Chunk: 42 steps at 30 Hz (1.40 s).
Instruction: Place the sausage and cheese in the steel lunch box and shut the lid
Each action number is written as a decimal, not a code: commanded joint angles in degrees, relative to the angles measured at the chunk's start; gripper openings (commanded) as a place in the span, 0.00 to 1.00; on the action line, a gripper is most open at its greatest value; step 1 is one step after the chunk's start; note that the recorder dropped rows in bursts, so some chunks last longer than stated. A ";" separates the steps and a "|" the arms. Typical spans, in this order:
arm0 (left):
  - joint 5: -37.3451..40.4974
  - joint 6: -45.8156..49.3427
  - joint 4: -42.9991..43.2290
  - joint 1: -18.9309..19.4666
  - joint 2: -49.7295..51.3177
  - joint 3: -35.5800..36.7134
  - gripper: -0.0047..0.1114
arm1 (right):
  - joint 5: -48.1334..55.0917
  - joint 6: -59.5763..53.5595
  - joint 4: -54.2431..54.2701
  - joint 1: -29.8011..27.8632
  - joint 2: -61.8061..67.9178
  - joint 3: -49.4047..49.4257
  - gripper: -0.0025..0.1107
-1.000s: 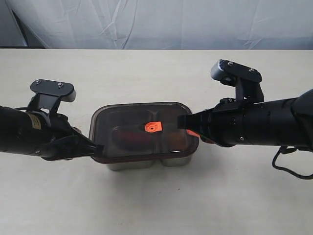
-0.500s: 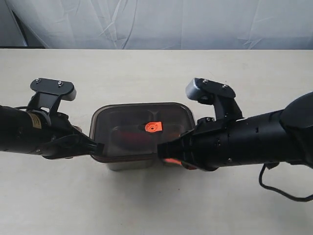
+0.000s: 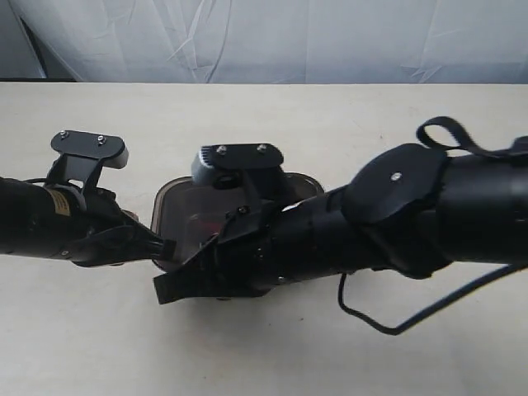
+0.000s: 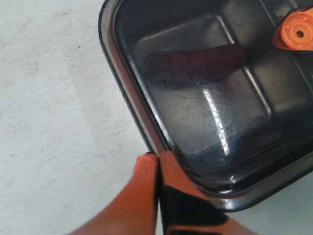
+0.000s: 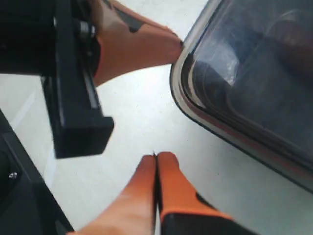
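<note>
The dark translucent lid (image 3: 175,203) sits on the steel lunch box (image 4: 211,123), whose compartments show through it. The red sausage (image 4: 195,61) lies inside under the lid (image 4: 122,58), near the orange valve (image 4: 296,32). The cheese is hidden. My left gripper (image 4: 158,157) is shut, its tip touching the lid's left edge (image 3: 169,246). My right arm reaches across the box and covers most of it. Its gripper (image 3: 161,293) is shut and empty over bare table beside the box's front left corner (image 5: 156,157). The left fingers (image 5: 142,46) show in the right wrist view.
The pale tabletop (image 3: 272,115) stretches all round the box. A white cloth backdrop (image 3: 264,37) hangs behind the far edge. A black cable (image 3: 388,318) loops under the right arm.
My right arm swept from the box's right end leftward across the lid to its front left corner, hiding the valve. The left arm stayed put.
</note>
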 commanded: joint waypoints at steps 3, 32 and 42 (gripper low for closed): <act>-0.90 -0.10 0.34 0.05 0.10 -0.17 0.04 | 1.37 -0.45 -1.24 0.47 6.59 -1.87 0.02; -0.77 -0.30 1.89 0.05 -0.14 -0.17 0.04 | -9.88 -0.45 -2.08 0.34 7.00 -1.77 0.02; -0.78 -0.98 5.29 1.95 -2.42 -0.17 0.04 | -10.15 -0.45 -3.62 0.34 2.42 -1.77 0.02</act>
